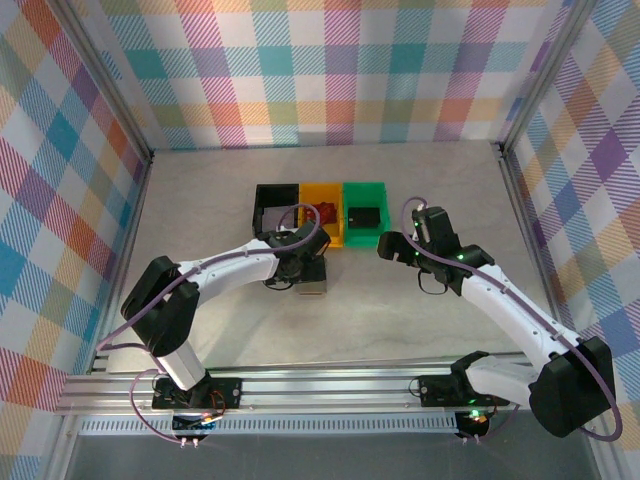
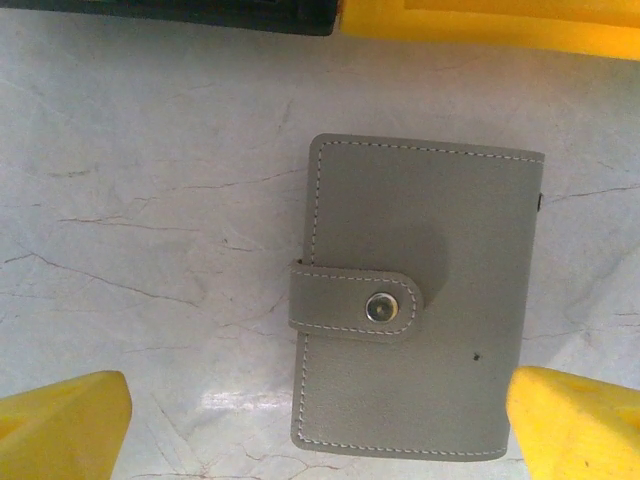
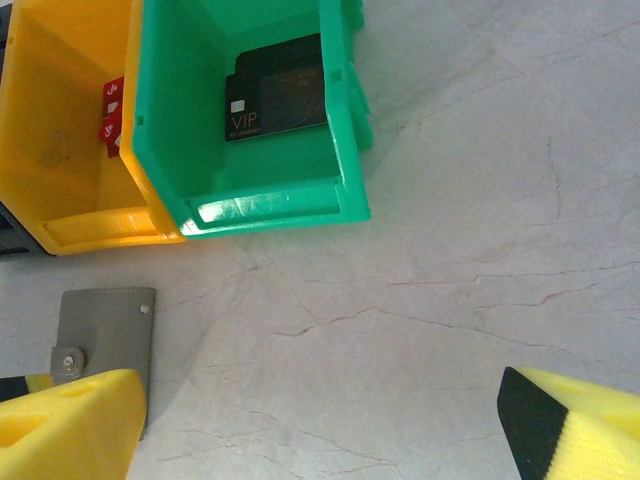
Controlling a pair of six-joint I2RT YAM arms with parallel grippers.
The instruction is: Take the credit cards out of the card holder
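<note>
The card holder [image 2: 420, 300] lies flat on the worktop [image 2: 150, 200], closed with its strap snapped shut, directly beneath the left end effector [image 2: 320, 425]. That end effector is released, its yellow fingers [image 2: 60, 430] spread wide to either side of the holder and apart from it. The right end effector [image 3: 320, 425] is likewise released, grasping nothing, over bare worktop. Ahead of it and to its left stands the green bin [image 3: 250, 200], a dark card [image 3: 278, 88] marked VIP lying inside. Further left, the yellow bin [image 3: 60, 160] holds a red card [image 3: 112, 112].
</note>
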